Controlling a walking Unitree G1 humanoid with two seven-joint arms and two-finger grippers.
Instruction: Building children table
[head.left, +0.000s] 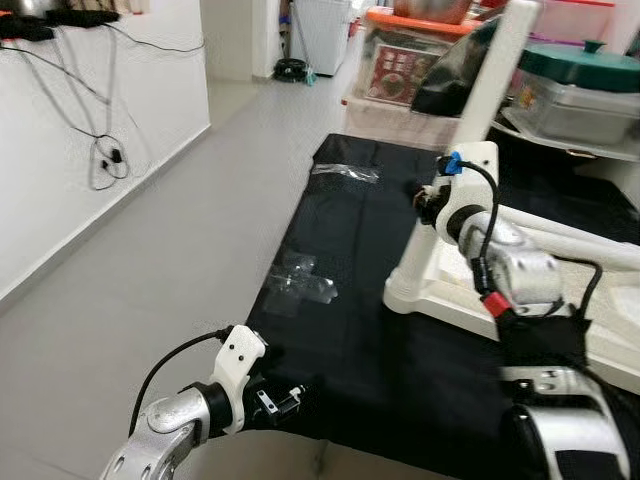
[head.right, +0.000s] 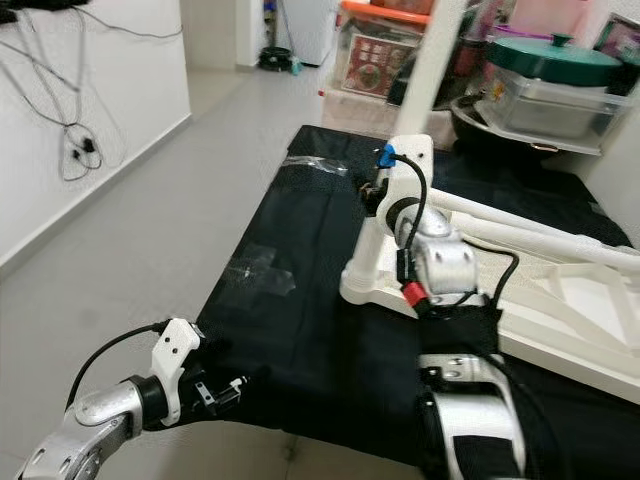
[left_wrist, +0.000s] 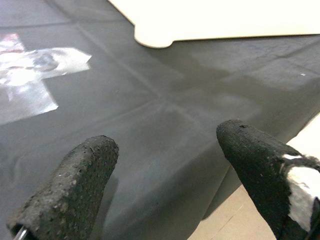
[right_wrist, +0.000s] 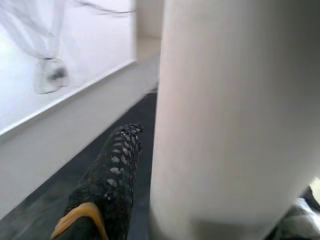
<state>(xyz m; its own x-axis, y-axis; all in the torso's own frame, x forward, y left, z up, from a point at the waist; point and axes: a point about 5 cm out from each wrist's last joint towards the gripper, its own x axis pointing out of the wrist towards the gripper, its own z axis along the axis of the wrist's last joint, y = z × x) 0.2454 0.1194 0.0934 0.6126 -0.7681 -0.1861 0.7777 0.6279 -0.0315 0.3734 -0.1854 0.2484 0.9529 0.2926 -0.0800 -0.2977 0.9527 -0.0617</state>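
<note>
Looks like it's mid leg-fitting: the right gripper (right_wrist: 145, 185) is closing its fingers around the white table leg (head.left: 490, 90) standing up on the upturned tabletop (head.right: 560, 330) lying on the black cloth (head.left: 340, 330), left gripper (left_wrist: 165, 185) is hovering with fingers wide, so next it's probably needing a steady twist.

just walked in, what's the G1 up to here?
It's assembling a white children's table that lies upside down on a black cloth on a work table. The right gripper is up against one upright white table leg at the corner; the right wrist view shows a black finger alongside that leg, though a closed grip can't be confirmed. The left gripper is open, hovering low over the cloth's near edge, holding nothing. Clear tape patches lie on the cloth.
</note>
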